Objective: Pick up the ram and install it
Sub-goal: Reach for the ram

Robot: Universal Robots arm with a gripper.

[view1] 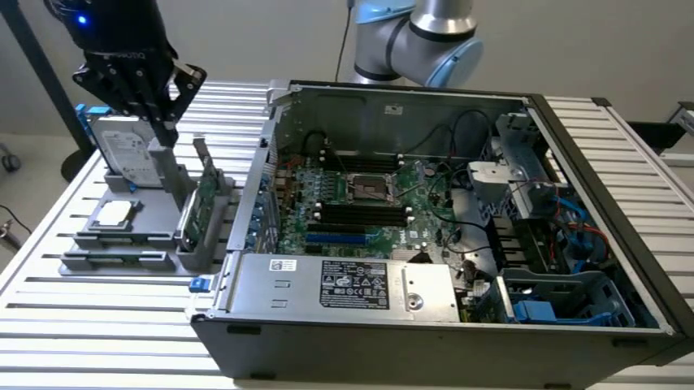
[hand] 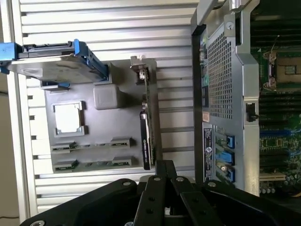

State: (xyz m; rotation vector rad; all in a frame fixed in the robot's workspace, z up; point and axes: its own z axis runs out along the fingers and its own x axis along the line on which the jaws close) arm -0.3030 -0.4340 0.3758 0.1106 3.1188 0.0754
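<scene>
My black gripper (view1: 165,128) hangs shut above the back of the grey parts tray (view1: 76,264), beside the upright silver hard drive (view1: 128,154). Nothing shows between its fingers (hand: 162,170). The ram itself I cannot pick out. Two narrow clip holders (hand: 89,146) at the tray's front hold thin dark strips seen edge-on, and I cannot tell what these are. The open computer case (view1: 607,187) lies on the exterior view's right. Inside it, the motherboard (view1: 418,183) has long black memory slots (view1: 358,215).
A taller green card with a metal bracket (view1: 193,215) stands at the tray's edge nearest the case. A square processor (view1: 114,214) lies flat on the tray. The case's raised wall (hand: 225,94) stands between tray and motherboard. The table is ribbed aluminium.
</scene>
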